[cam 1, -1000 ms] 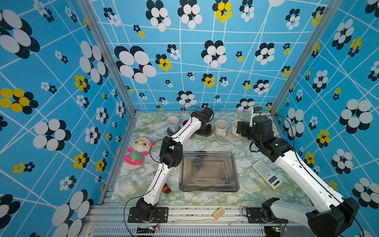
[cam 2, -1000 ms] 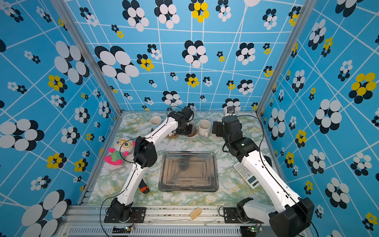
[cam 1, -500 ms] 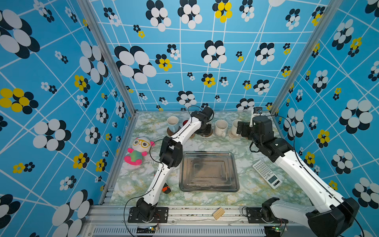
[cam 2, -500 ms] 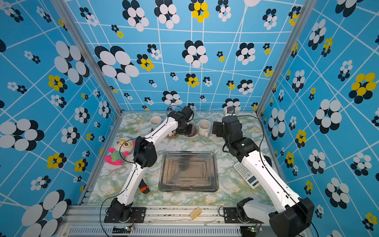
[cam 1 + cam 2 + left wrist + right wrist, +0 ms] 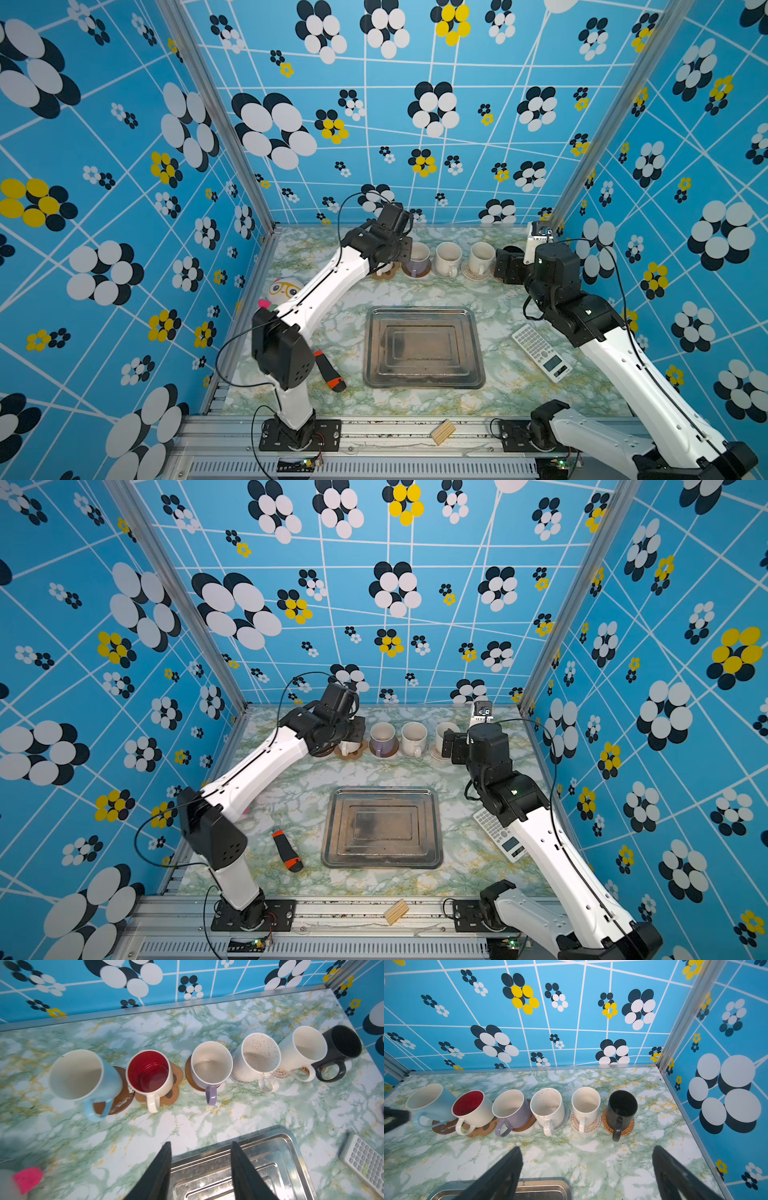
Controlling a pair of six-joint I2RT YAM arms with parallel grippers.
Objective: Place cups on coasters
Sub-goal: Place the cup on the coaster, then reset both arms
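Top views: steel tray sits mid-table. The mug row runs beyond its far rim, near the back wall. Lavender mug, speckled mug and cream mug show, the rest are hidden behind the 2 wrists. A bare marble strip lies between the far rim and the row. Screwdriver is left of the tray, calculator right of it — both apart from the rim.

Left wrist: left gripper has its fingers parted by a moderate gap with nothing between them, over the tray's far rim. 6 mugs stand upright. Blue mug sits off-centre on a brown disc, red-lined mug on the paw coaster.

Right wrist: right gripper is spread wide and empty, above the marble just past the tray's far rim. Black mug is on the rattan coaster — bare marble between that coaster and the side wall. The cream mug is on the whitish woven coaster.
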